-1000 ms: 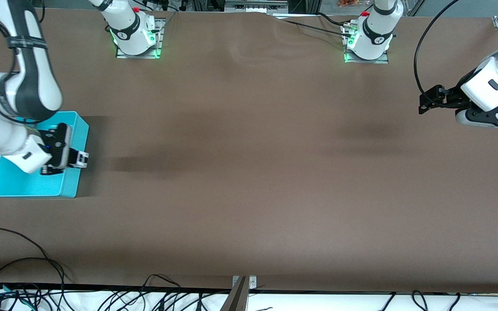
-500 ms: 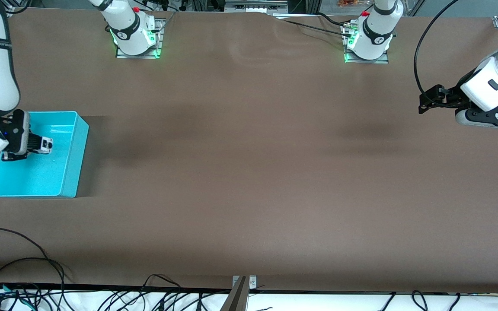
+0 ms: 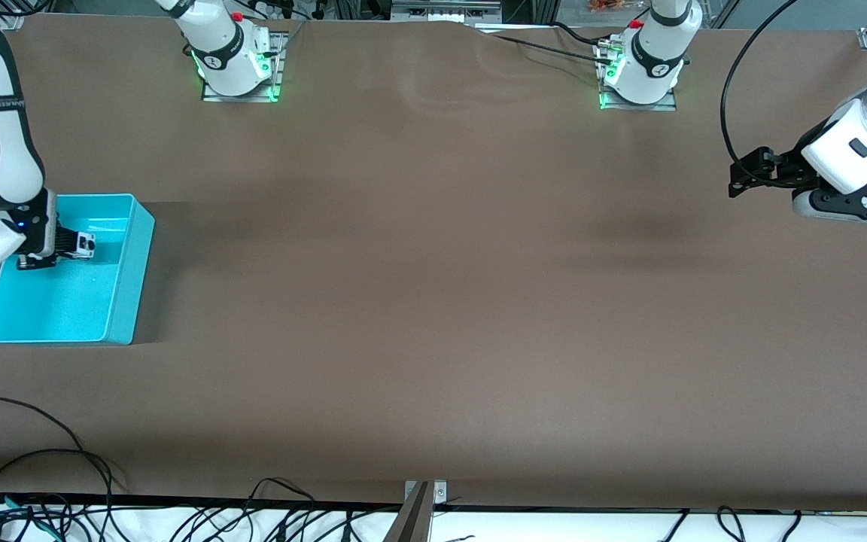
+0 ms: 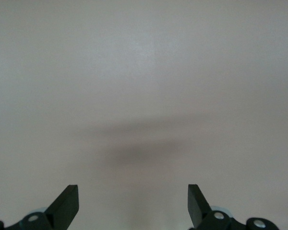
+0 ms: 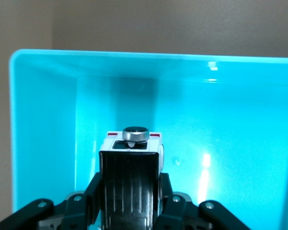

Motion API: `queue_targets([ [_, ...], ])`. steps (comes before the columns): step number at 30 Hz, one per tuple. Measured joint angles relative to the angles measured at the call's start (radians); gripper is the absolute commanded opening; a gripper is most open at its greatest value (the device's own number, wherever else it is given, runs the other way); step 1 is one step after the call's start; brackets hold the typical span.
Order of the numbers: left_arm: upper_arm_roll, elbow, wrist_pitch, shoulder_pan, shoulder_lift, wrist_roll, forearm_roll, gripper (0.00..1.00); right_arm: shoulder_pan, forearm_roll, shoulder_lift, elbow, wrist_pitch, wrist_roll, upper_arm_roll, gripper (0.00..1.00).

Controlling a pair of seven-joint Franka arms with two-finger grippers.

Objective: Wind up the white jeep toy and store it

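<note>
Right gripper [image 3: 81,246] is clamped on the jeep [image 5: 133,143], holding it inside the cyan bin [image 3: 122,301], low enough that I'd judge a release safe. Left gripper [image 3: 740,181] waits with fingers spread over bare desk [image 3: 433,301], well apart.

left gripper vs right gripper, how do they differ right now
The left gripper has its fingers spread wide and holds nothing; the right gripper is shut on the white jeep toy. The left gripper waits over bare table at the left arm's end; the right gripper is over the inside of the cyan bin. Both have black fingers.
</note>
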Motion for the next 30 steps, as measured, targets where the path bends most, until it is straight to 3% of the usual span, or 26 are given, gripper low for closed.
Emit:
queue_targets([
  [7, 0.000, 0.000, 0.000, 0.000, 0.000, 0.000, 0.000, 1.00, -0.006, 0.059, 0.061, -0.006, 0.042, -0.047, 0.000, 0.22],
  [18, 0.000, 0.000, 0.000, 0.000, 0.000, 0.000, 0.000, 1.00, -0.015, 0.067, 0.088, -0.006, 0.048, -0.058, 0.000, 0.26],
  [23, 0.000, 0.000, 0.000, 0.000, 0.000, 0.000, 0.000, 1.00, -0.017, 0.068, 0.092, -0.006, 0.049, -0.059, 0.000, 0.51],
  [26, 0.000, 0.000, 0.000, 0.000, 0.000, 0.000, 0.000, 1.00, -0.017, 0.069, 0.094, -0.006, 0.049, -0.060, 0.000, 1.00],
  [30, 0.000, 0.000, 0.000, 0.000, 0.000, 0.000, 0.000, 1.00, -0.017, 0.107, 0.098, -0.006, 0.049, -0.061, 0.000, 1.00],
])
